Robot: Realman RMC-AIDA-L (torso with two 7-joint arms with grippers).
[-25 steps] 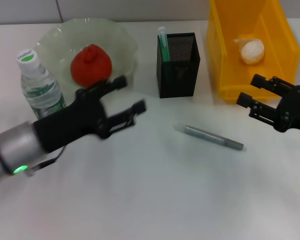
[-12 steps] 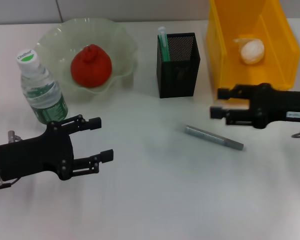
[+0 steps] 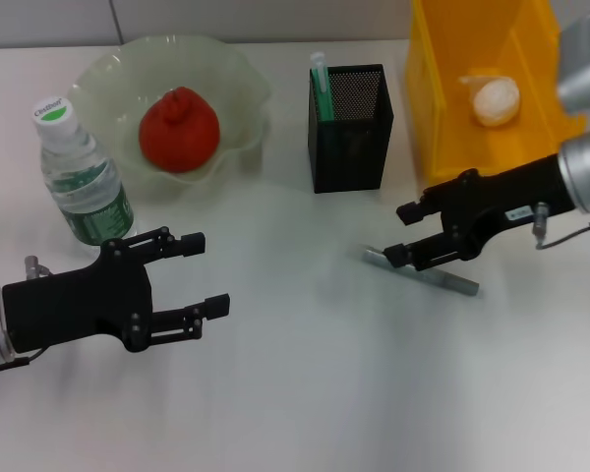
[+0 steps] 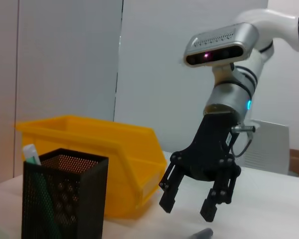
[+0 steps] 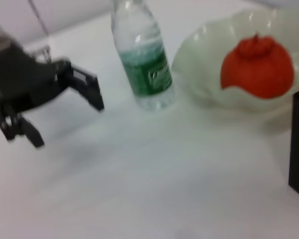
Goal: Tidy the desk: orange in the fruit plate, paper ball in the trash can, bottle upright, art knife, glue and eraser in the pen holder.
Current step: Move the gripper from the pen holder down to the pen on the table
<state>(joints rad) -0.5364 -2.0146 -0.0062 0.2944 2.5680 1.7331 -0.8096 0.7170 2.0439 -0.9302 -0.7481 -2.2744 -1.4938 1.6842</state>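
Most of the tidying looks done, and the layout says why: the orange sits in the fruit plate well to the left of the pen holder, the bottle stands upright just beside that plate, the paper ball lies inside the trash can to the right of the pen holder, and the art knife stands in the holder's left corner with its white end up. The eraser is not visible. The glue is the piece left out, lying flat on the desk in front of the pen holder and slightly to its right. The right gripper hangs by the glue's far end, fingers spread wide, one over the tube, the other behind it, apparently set to close on it. The left gripper hovers far to the front-left of the pen holder, fingers wide and empty, seemingly clear of the work.
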